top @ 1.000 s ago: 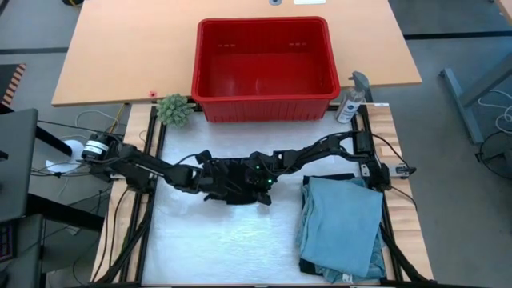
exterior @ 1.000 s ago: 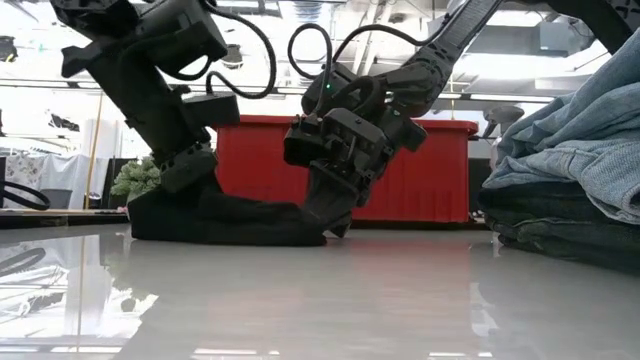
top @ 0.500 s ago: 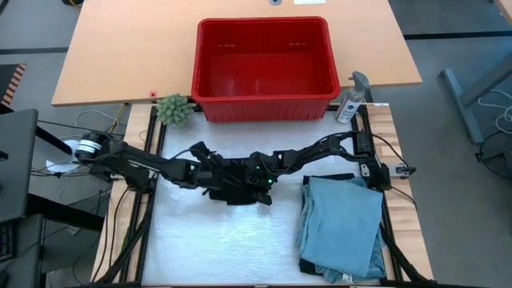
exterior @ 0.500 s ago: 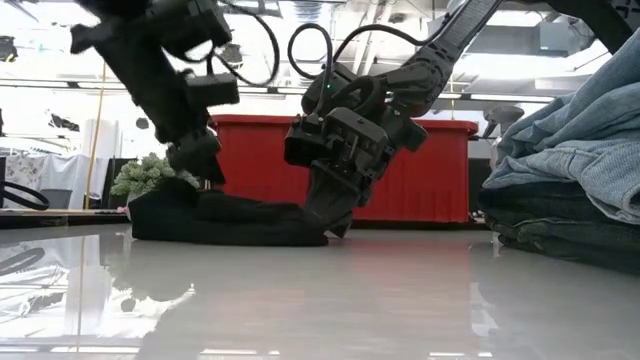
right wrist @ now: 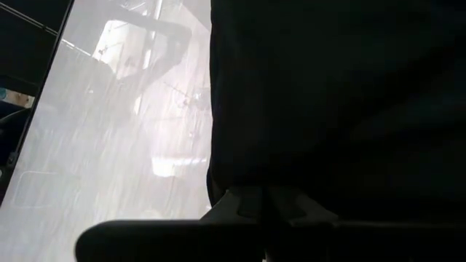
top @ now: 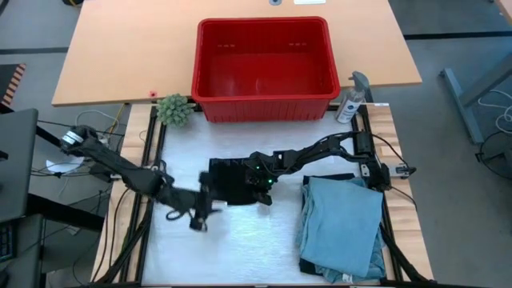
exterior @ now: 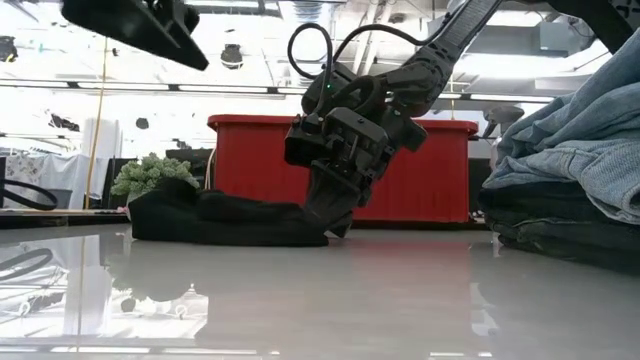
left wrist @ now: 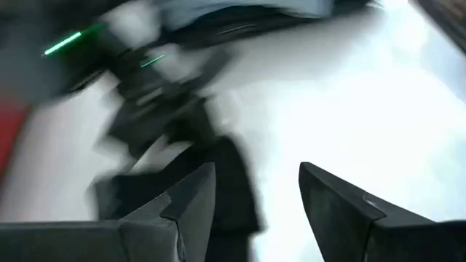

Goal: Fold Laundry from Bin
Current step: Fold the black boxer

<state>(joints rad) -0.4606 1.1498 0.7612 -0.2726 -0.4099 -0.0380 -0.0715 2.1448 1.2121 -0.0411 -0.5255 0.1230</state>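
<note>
A small black item (top: 228,178) of the laundry lies flat on the white table top, in front of the red bin (top: 197,80), which shows nothing inside. My right gripper (top: 262,192) is shut, its tips down on the item's right end (exterior: 322,232). My left gripper (top: 196,222) hangs open above the table, near and left of the item, with nothing between its fingers (left wrist: 196,193). A pile of light blue folded pieces (top: 340,228) rests on the table's right side. My right gripper comes down slanting from the table's right side, and its shut fingers (exterior: 335,215) bear on the black item's right end (right wrist: 240,175). The item lies flat on the table under them. Whether any cloth lies between the fingers, I cannot tell.
A spray bottle (top: 350,100) stands right of the bin and a small green plant ball (top: 173,110) left of it. The folded pile (exterior: 570,150) rises high at the right. Bare white table lies near the front edge.
My left gripper has come off the black item's left part, risen high and drawn back toward the table's near side, turning as it went. The black item has stayed flat on the table under my still right gripper.
</note>
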